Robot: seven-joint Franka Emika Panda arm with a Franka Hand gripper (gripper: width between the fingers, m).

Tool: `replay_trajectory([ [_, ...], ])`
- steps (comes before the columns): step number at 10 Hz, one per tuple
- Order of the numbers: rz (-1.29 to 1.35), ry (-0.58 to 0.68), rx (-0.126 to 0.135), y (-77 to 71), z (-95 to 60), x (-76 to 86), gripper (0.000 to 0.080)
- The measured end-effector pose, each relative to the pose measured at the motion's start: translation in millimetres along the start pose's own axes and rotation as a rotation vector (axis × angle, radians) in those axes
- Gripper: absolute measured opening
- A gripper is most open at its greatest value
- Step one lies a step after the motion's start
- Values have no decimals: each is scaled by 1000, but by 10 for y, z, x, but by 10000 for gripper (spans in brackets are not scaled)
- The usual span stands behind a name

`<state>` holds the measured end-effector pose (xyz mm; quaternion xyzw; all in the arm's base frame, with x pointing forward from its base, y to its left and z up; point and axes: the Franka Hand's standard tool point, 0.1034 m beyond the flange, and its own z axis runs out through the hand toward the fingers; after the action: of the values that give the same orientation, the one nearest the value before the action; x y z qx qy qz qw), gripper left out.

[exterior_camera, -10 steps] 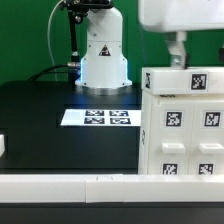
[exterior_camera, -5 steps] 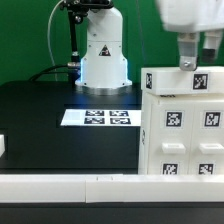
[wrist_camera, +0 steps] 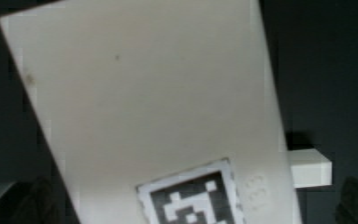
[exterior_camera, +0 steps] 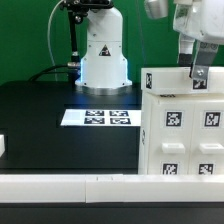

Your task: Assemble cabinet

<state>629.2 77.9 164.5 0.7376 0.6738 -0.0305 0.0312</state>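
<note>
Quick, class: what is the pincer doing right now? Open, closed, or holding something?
Pincer: just above the top of the cabinet; both fingers show, spread open. No grip on anything visible.

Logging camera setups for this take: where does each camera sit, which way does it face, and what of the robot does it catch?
Exterior view: low at the table's edge, beyond a white rail, facing the robot's base across the black table; shows the marker board, the cabinet and the gripper above it.
Wrist view: on the arm, looking down on a tagged white panel; hardly any of the robot shows.
Shared: apparently the cabinet's top panel.
</note>
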Motion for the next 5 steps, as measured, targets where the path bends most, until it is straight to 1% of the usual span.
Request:
replay_trajectory([
  [2, 22, -3, 5, -22, 49, 15, 795],
  [4, 33, -8, 14, -27, 114, -55, 795],
  [5, 39, -10, 13, -24, 113, -64, 784],
])
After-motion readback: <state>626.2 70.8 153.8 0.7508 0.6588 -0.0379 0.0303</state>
